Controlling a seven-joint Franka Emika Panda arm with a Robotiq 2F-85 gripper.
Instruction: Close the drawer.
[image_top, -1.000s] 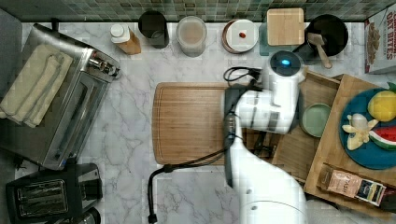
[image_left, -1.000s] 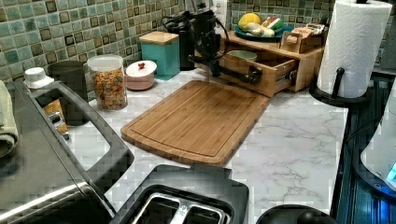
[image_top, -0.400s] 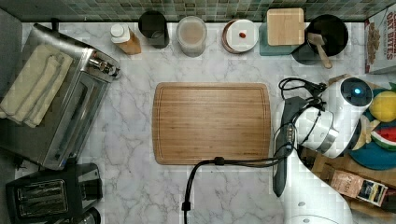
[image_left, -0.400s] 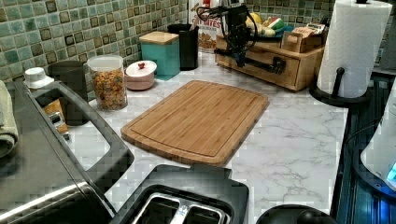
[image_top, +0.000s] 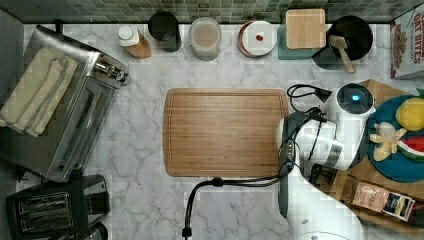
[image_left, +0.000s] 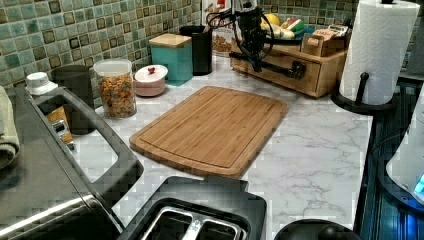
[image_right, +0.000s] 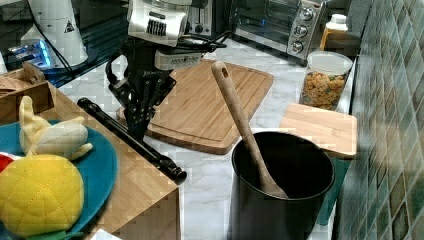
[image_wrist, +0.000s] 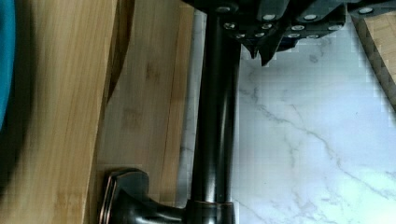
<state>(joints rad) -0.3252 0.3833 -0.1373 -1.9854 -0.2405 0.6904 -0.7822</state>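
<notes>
Drawer (image_left: 285, 67) upper right of left view, front flush with its box, looks closed; task about done. Claw (image_right: 136, 131) sits at the black handle (image_right: 131, 140), can't tell if clenched. Left: back off

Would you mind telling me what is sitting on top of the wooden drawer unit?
On the drawer unit sits a blue plate with toy fruit: a yellow lemon and a banana. A small wooden box stands beside it. The drawer's inside is hidden.
</notes>
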